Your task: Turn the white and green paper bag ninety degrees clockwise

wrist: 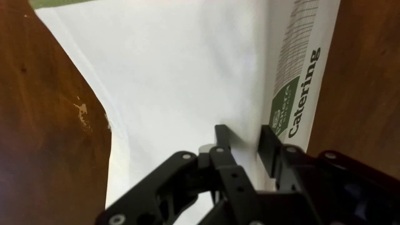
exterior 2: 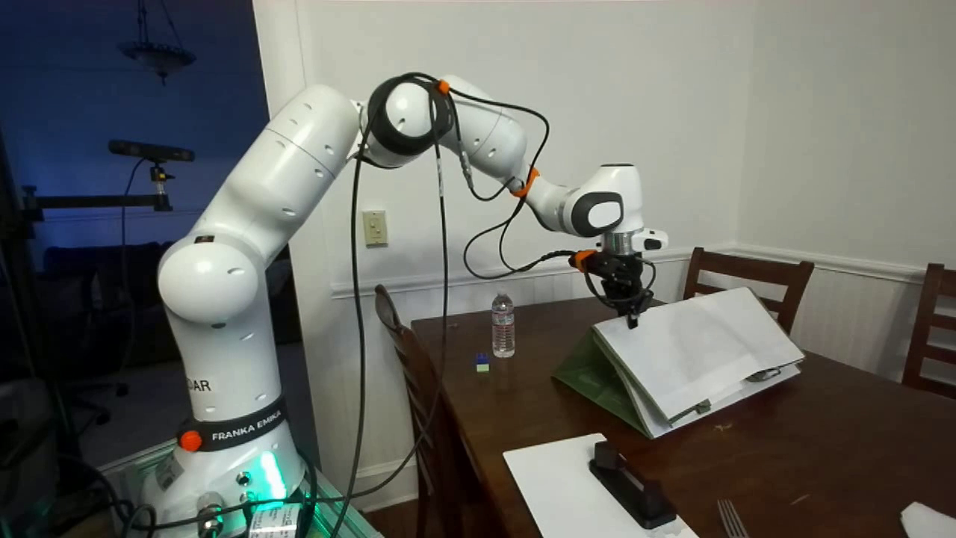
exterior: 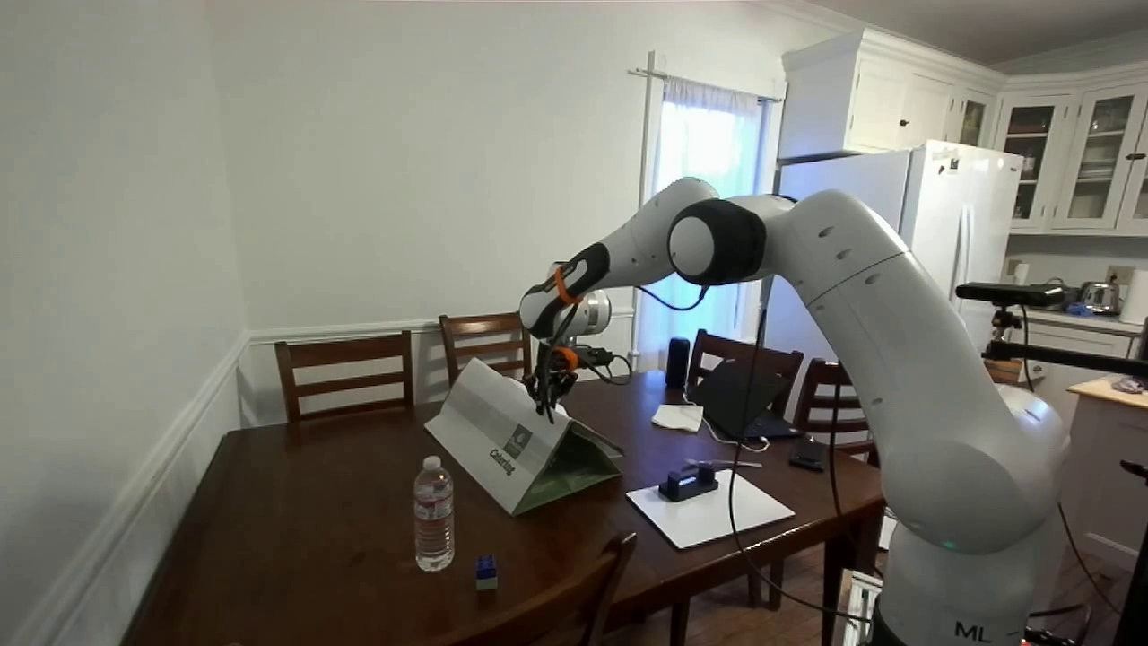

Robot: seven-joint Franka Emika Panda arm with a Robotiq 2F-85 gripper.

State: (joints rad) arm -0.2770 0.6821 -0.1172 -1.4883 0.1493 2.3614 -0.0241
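Note:
The white and green paper bag stands like a tent on the dark table. In an exterior view its printed "Catering" face and green end show. In an exterior view its plain white face slopes towards the camera. My gripper points down at the bag's top ridge, near the left end in that view and near the green end in an exterior view. In the wrist view the fingers are apart and straddle the ridge of the bag. A gap shows beside the left finger; the right finger is close to the ridge.
A clear water bottle and a small blue block stand near the bag's printed side. A white board with a black device, a laptop and a fork lie on the table. Chairs surround it.

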